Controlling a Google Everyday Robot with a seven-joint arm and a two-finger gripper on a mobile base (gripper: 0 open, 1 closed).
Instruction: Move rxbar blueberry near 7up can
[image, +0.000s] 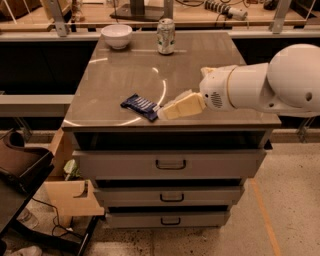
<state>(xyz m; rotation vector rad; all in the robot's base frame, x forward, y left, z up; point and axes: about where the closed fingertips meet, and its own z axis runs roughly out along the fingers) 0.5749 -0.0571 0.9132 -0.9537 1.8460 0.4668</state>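
The rxbar blueberry (140, 106) is a dark navy flat bar with white lettering, lying near the front edge of the grey cabinet top (130, 75). The 7up can (165, 36) stands upright at the back middle of the top, far from the bar. My gripper (167, 111), with cream-coloured fingers on a white arm, reaches in from the right and its tip is right beside the bar's right end, touching or nearly so.
A white round bowl (116, 36) sits at the back left of the top, left of the can. Three drawers (170, 164) are below the top. A cardboard box (70, 195) and a dark chair (20, 165) stand on the floor at left.
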